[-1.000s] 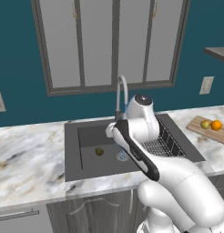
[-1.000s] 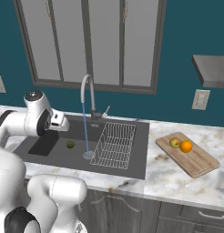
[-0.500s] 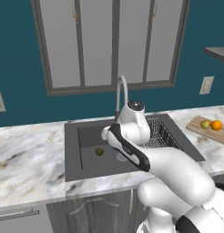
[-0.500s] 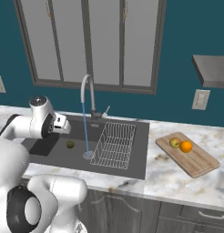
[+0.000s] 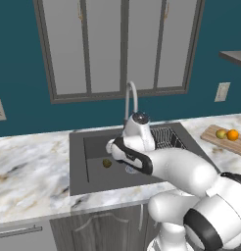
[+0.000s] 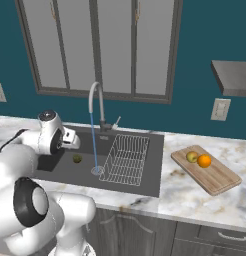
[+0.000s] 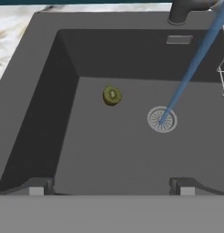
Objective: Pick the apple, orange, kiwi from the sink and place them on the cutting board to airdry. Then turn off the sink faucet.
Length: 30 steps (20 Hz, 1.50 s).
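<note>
The kiwi (image 7: 112,96) lies alone on the floor of the dark sink (image 7: 41,113), left of the drain (image 7: 162,119). My gripper (image 7: 111,187) hangs open above the basin's near side, well short of the kiwi, with nothing between its fingertips (image 7: 36,186). The base views show the kiwi (image 5: 107,163) (image 6: 77,158) just below and beside my hand (image 6: 70,139). The apple (image 6: 192,156) and orange (image 6: 204,160) rest together on the cutting board (image 6: 217,180) to the right. Water runs from the sink faucet (image 6: 97,100) to the drain.
A wire dish rack (image 6: 126,159) fills the right end of the sink. Marble counter (image 5: 29,166) surrounds the basin. The blue water stream (image 7: 191,68) falls right of the kiwi. A wall socket (image 6: 220,109) sits above the board.
My hand has sunk lower and moved in over the basin toward the kiwi. The fruits have not moved and the water still runs.
</note>
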{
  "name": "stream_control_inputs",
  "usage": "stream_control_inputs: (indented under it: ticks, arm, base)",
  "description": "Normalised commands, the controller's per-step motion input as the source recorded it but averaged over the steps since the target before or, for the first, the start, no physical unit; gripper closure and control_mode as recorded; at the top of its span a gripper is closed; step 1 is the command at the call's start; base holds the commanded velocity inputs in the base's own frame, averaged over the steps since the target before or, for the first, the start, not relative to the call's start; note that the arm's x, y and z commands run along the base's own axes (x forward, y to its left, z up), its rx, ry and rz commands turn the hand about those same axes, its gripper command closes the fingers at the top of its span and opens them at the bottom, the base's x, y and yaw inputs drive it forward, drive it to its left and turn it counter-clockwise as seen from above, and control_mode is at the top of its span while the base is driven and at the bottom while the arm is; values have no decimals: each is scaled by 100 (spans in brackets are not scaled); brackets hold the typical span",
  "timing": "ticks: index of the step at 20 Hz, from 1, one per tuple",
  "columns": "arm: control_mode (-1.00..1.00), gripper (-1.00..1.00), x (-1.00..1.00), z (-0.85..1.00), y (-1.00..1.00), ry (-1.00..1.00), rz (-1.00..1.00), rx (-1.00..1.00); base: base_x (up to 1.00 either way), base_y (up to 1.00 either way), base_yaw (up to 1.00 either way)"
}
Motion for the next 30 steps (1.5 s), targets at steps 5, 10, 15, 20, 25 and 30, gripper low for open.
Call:
stream_control_inputs:
  ticks: [5, 10, 15, 20, 25, 30]
  arm:
    - [-100, -100, 25, -22, 4, 0, 1, 0]
    - [-100, -100, 20, -23, 2, 0, 0, 0]
    - [-100, -100, 13, -23, 3, 0, 0, 0]
    - [-100, -100, 17, -25, 5, 0, 0, 0]
    - [-100, -100, 21, -29, 7, 0, 0, 0]
    - [-100, -100, 20, -24, 6, 0, 0, 0]
  base:
    - [0, 0, 0]
    - [0, 0, 0]
    - [0, 0, 0]
    - [0, 0, 0]
    - [0, 0, 0]
    - [0, 0, 0]
